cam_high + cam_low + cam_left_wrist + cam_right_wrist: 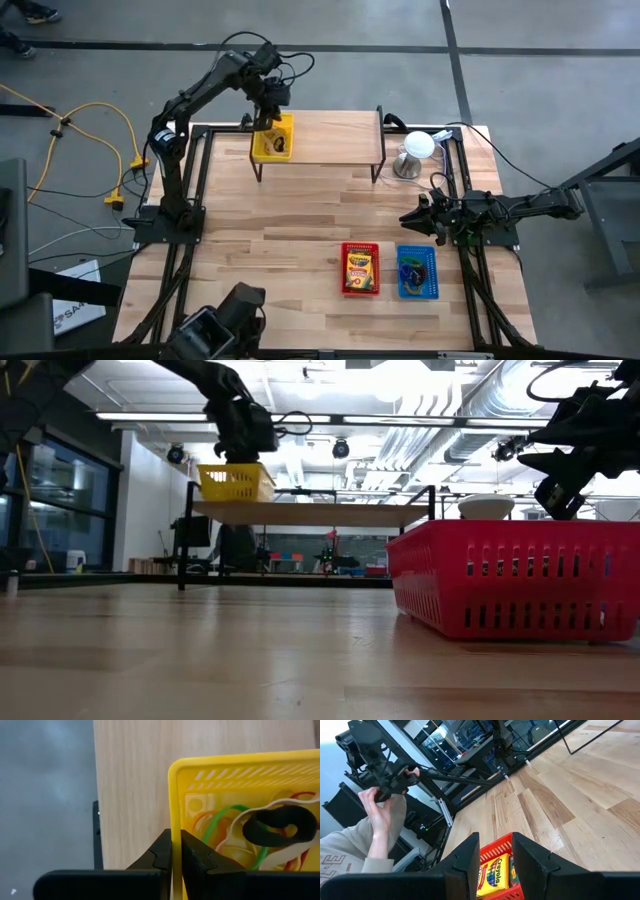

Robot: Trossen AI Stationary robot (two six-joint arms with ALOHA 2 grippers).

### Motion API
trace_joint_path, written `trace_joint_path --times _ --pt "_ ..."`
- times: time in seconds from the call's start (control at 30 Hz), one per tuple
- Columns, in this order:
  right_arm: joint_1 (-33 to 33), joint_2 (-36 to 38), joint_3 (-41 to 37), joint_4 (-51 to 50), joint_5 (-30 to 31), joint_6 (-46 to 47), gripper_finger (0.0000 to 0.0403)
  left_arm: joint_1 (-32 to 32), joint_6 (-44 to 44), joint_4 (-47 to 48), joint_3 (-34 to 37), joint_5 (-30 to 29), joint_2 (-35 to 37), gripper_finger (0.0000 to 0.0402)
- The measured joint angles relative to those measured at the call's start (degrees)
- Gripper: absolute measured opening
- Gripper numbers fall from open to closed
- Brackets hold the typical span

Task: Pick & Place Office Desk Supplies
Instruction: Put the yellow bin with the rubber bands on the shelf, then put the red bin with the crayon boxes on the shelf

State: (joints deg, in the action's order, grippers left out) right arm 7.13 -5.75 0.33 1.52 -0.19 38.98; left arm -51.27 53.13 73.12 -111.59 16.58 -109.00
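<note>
Placement looks like the step in hand: the left tool [175,862] pinches the thin rim of the slotted yellow plastic basket [270,147], its fingers nearly together with the wall between them, and the basket sits on the raised wooden shelf [330,140] at the far side of the tabletop [280,260]. Inside the basket lie thin rubber-band loops [235,832], green, tan and red, with a black curled ring [280,826] on top. To finish well, I judge the basket base should rest flat on the shelf before the fingers part; they should then open just enough to clear the rim and rise straight, so the light basket is not dragged toward the shelf edge. The right tool [424,217] waits half open and empty above the tabletop near the slotted red plastic basket [360,268], which holds a yellow-and-green crayon box [493,874]; the blue plastic basket [417,272] beside it holds small coloured items I cannot make out. A person's hand [382,812] shows beyond the tabletop.
</note>
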Motion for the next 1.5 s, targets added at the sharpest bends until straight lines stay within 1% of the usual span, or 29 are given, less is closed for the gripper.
trace_joint_path --times 0.3,0.67,0.9,1.03,1.17,1.33,1.5 --pt "0.0 0.0 0.01 -0.01 0.0 0.01 0.0101 0.0 -0.75 -0.97 0.0 -0.4 -0.1 0.0025" --pt "0.0 0.01 0.01 -0.01 0.0 0.0 0.0101 -0.39 -1.18 -0.98 -0.17 -0.43 -0.1 0.0079" --pt "-0.01 0.0 0.01 -0.01 0.0 0.0 0.0101 -0.37 -1.43 -0.2 -1.94 -0.4 -0.1 0.0083" --pt "0.0 0.0 0.0 -0.02 0.0 0.0 0.0101 -0.36 -2.24 2.22 -4.05 -0.26 -0.11 0.0083" --pt "-0.01 -0.01 0.01 -0.01 0.0 0.01 0.0101 -0.31 -2.61 3.95 -5.96 0.94 -0.1 0.0083" --pt "-0.02 -0.01 0.01 0.0 0.0 0.0 0.0101 -0.3 -2.79 3.09 -7.47 3.48 -0.1 0.0083" --pt "-0.01 0.0 0.0 -0.01 0.0 0.01 0.0101 0.13 -2.0 2.67 -7.61 10.47 1.82 0.0083"
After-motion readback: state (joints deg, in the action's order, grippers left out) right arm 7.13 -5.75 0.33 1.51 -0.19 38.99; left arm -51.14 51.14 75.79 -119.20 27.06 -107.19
